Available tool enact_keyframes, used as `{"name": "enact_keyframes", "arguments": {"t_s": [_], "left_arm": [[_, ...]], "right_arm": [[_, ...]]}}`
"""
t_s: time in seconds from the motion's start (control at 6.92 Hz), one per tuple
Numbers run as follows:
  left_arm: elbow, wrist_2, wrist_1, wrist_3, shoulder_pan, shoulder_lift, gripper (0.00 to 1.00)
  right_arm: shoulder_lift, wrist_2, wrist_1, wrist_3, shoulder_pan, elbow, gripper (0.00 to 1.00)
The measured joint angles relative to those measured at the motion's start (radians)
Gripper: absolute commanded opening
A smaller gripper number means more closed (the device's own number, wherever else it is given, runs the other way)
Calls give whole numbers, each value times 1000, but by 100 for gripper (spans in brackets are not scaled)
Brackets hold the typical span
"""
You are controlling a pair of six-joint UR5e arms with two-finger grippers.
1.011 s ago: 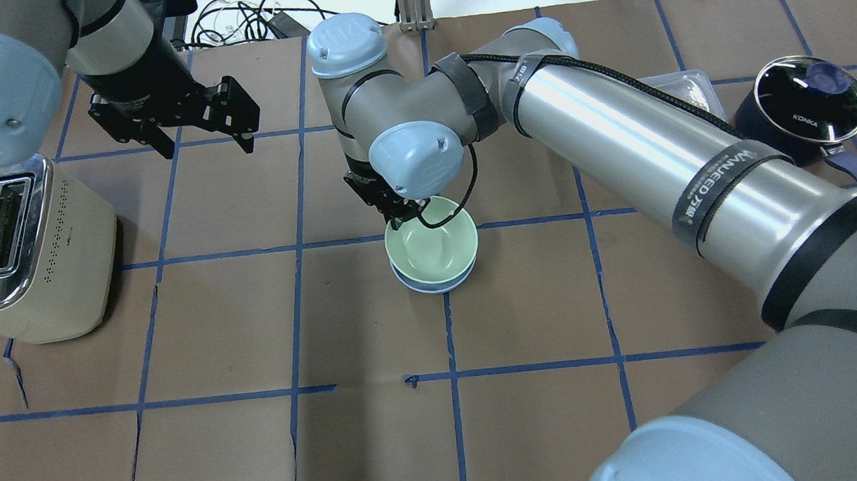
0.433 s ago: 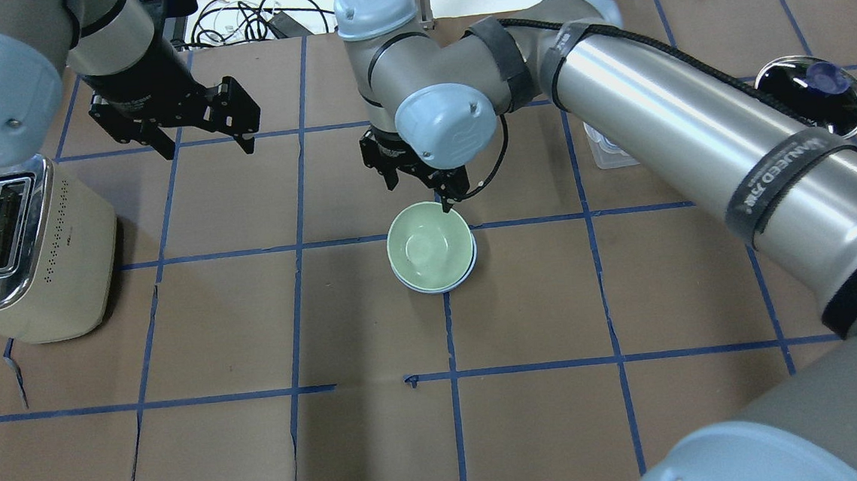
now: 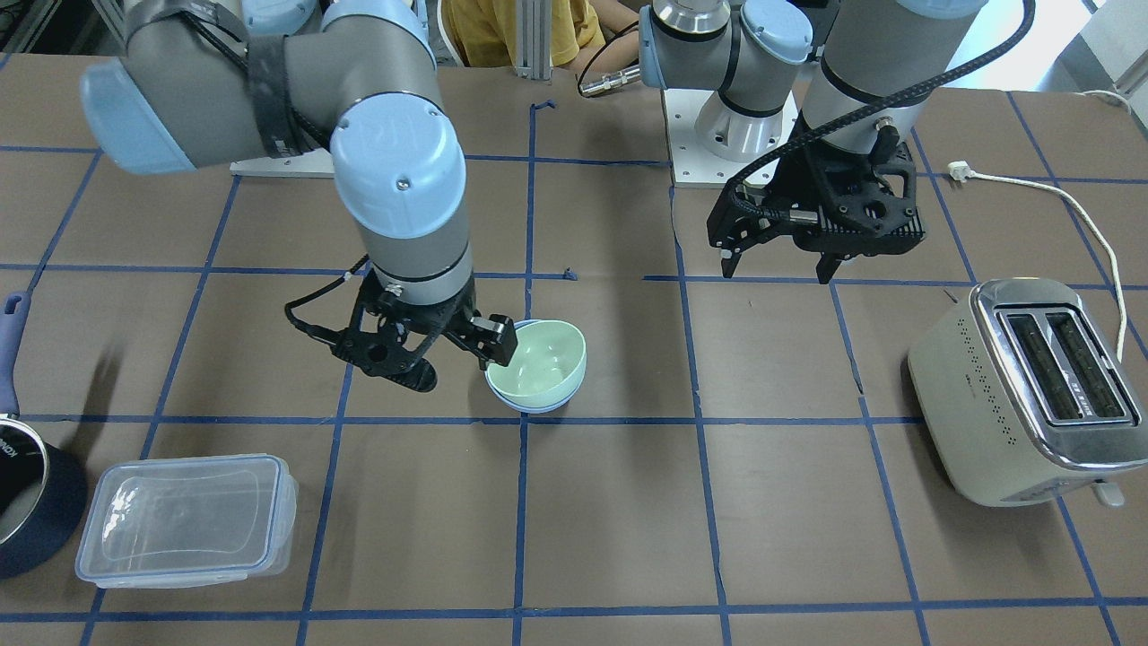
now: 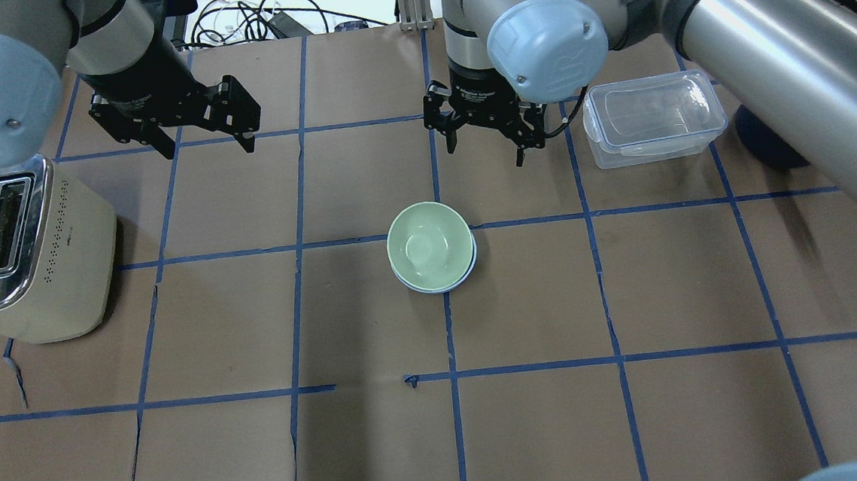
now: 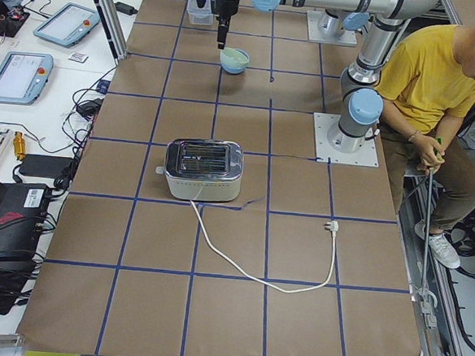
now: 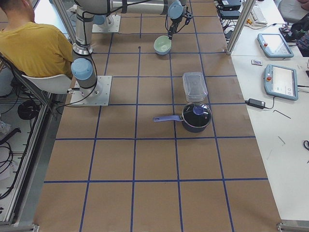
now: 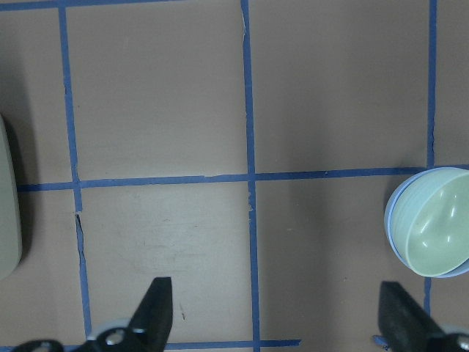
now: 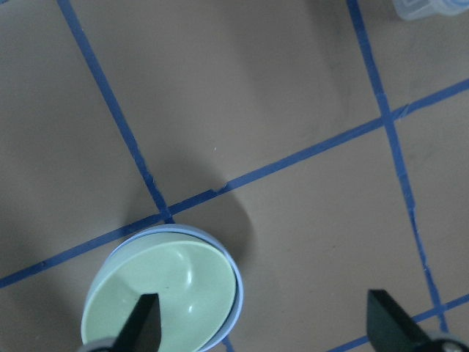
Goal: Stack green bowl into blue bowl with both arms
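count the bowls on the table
2. The green bowl sits nested inside the blue bowl near the middle of the table; only the blue one's rim shows beneath it. No other bowl shows in any view.

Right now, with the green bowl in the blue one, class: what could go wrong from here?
1. The green bowl sits off-centre in the blue bowl, whose rim shows on one side only; a nudge might tip it.
2. The right gripper hangs open near the stack, one finger over the bowl in its wrist view; a low sweep could clip it.
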Motion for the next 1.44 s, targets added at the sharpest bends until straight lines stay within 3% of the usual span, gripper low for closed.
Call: {"name": "enact_keyframes", "arguments": {"t_s": [0.29, 0.72, 1.44], "left_arm": [[0, 1, 0, -3, 0, 0, 100], [0, 0, 0, -3, 0, 0, 100], [0, 0, 0, -3, 0, 1, 100]], "right_arm": [[-82, -91, 5, -246, -76, 31, 100], [-244, -106, 4, -441, -208, 169, 100], [-367, 49, 63, -466, -255, 230, 100]]}}
